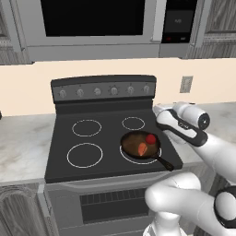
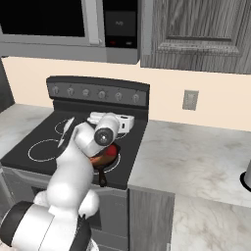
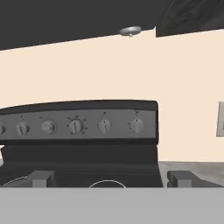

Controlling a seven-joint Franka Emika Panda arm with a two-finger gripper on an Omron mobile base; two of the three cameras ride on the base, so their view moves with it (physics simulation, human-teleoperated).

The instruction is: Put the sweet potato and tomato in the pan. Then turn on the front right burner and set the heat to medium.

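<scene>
Both the sweet potato and tomato sit in the pan, so my jaws gape released toward the knobs.

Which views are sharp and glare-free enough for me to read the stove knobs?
Hand view: row of grey round knobs on the dark stove back panel, evenly lit, no glare, tick marks faint. Left base view: same knobs small and soft. Right base view: smaller still; the white arm hides most of the dark round skillet.
</scene>
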